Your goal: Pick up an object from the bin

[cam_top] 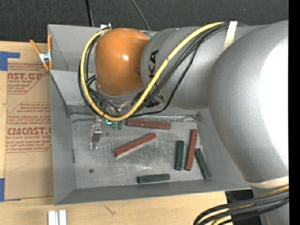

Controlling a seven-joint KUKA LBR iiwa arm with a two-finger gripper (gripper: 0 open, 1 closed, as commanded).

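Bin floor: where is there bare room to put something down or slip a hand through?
The bin floor is bare at lower left, bordered by the end effector, the slanted red-brown stick and the lying dark green stick. A narrower strip runs between those two sticks. It is crowded at right, where another red-brown stick lies between two dark green sticks.

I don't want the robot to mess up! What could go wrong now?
1. The gripper hangs over bare bin floor, left of the slanted red-brown stick. Going straight down, it would probably grab nothing.
2. On the right, a green stick and an upright red-brown stick lie side by side. A grab there might catch both, or knock one away.
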